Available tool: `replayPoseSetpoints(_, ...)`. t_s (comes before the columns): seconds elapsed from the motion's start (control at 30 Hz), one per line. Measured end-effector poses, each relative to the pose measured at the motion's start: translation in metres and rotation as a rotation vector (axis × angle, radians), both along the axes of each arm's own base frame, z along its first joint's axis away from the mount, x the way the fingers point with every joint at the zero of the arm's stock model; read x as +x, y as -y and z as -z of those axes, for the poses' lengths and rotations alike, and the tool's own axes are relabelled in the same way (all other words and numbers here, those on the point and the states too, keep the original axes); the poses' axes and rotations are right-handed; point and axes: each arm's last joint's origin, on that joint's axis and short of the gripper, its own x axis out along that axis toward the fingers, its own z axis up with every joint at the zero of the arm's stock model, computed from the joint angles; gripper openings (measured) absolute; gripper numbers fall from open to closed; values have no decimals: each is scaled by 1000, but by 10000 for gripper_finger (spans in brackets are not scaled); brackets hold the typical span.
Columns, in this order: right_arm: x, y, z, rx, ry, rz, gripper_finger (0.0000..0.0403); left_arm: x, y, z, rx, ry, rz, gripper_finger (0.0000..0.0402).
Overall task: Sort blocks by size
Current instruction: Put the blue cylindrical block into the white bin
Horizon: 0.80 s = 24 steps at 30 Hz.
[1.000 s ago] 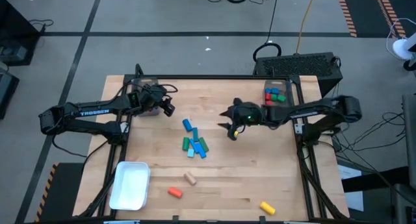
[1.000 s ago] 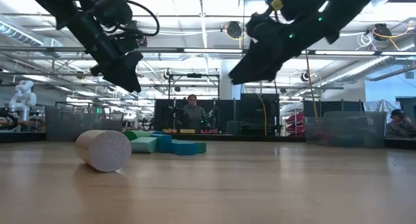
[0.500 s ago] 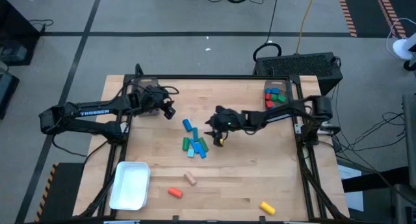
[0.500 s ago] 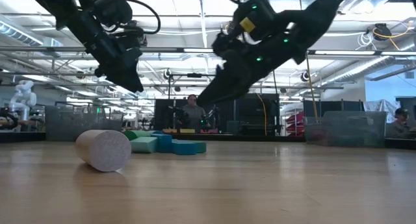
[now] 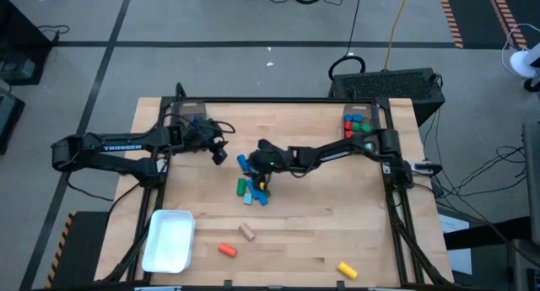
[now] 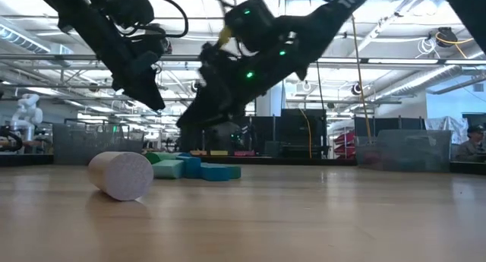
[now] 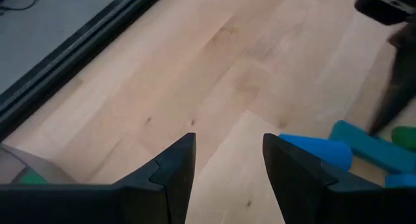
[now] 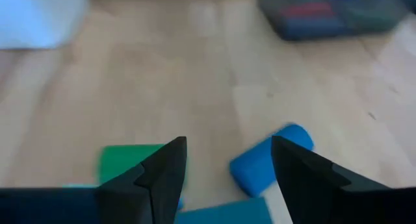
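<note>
Several blue, light blue and green blocks [image 5: 251, 188] lie in a heap at the table's middle, with a blue cylinder [image 5: 243, 162] beside them. My right gripper [image 5: 260, 180] is open and empty just above the heap. In its wrist view [image 8: 227, 160] a green block [image 8: 130, 162] and the blue cylinder [image 8: 270, 160] lie ahead of the fingers. My left gripper [image 5: 220, 153] is open and empty, above the table left of the heap. Its wrist view [image 7: 227, 152] shows the blue cylinder [image 7: 315, 149]. A tan cylinder [image 5: 246, 232], an orange block [image 5: 226, 250] and a yellow block [image 5: 347, 269] lie near the front.
A clear bin [image 5: 357, 124] at the far right corner holds red, blue and green blocks. Another bin [image 5: 191, 114] stands at the far left. A white tray [image 5: 169, 240] lies at the near left. The tan cylinder [image 6: 121, 175] is closest in the low view.
My right gripper has swung from the table's right half toward its left and come down over the heap of blue and green blocks, staying open. The blocks have kept still.
</note>
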Motion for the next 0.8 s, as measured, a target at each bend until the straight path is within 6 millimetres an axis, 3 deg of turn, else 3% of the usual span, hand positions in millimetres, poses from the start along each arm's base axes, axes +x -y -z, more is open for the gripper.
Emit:
replayPoseSetpoints(0.3, 29, 6, 15, 42, -89, 227, 211, -2, 1, 2, -5, -26, 0, 183)
replayPoseSetpoints(0.8, 28, 21, 37, 120, -136, 312, 211, -2, 0, 2, 8, -33, -14, 183)
